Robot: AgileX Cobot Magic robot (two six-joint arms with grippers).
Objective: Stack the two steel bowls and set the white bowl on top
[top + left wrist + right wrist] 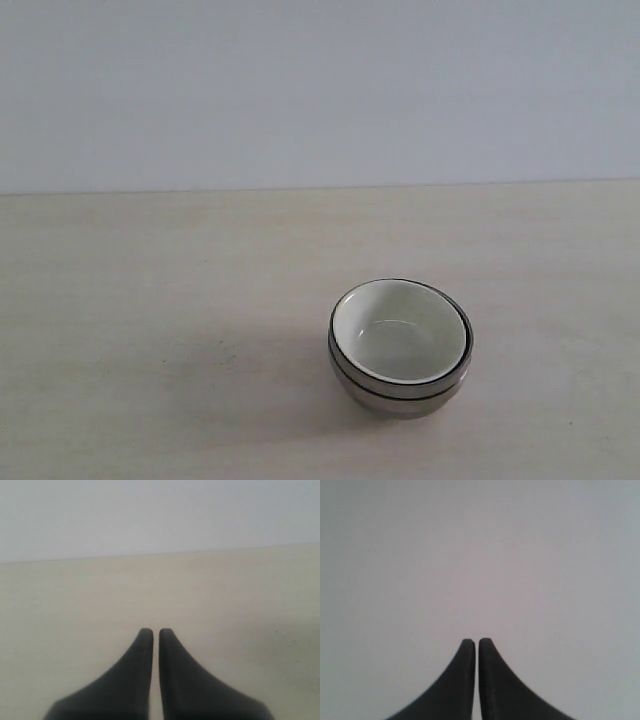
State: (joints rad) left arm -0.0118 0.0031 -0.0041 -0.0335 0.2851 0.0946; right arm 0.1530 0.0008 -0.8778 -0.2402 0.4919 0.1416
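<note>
In the exterior view the white bowl (400,335) sits nested inside the two steel bowls (400,395), which are stacked one in the other on the table right of centre; only their shiny rims and lower side show. Neither arm appears in that view. In the left wrist view my left gripper (156,631) is shut with nothing in it, over bare table. My right gripper (474,641) is shut and empty too, facing only a plain grey wall. No bowl shows in either wrist view.
The pale wooden table (150,320) stretches wide around the stack, with a grey wall (320,90) behind its far edge. A faint shadow lies left of the bowls.
</note>
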